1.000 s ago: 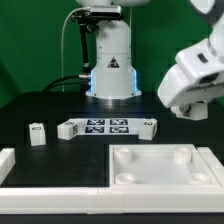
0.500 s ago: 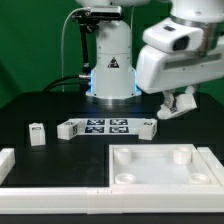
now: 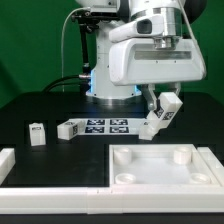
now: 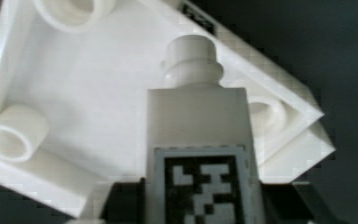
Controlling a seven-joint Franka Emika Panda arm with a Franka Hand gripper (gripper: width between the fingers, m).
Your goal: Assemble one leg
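Observation:
My gripper (image 3: pixel 160 106) is shut on a leg (image 3: pixel 154 120), a stubby white block with a black-and-white tag, held tilted just above the far edge of the large white square panel (image 3: pixel 140 176). In the wrist view the leg (image 4: pixel 201 110) fills the middle, its peg end pointing away from my gripper (image 4: pixel 202 205), with the panel (image 4: pixel 105 100) and its round corner sockets (image 4: pixel 14 138) below. A second leg (image 3: pixel 38 133) stands on the table at the exterior view's left.
The marker board (image 3: pixel 105 127) lies behind the panel, right next to the held leg. A white raised border (image 3: pixel 40 188) runs along the front and left of the table. The robot base (image 3: pixel 112 70) stands at the back.
The arm has swung from the exterior view's right toward the middle and risen a little, bringing the held leg to the panel's far edge.

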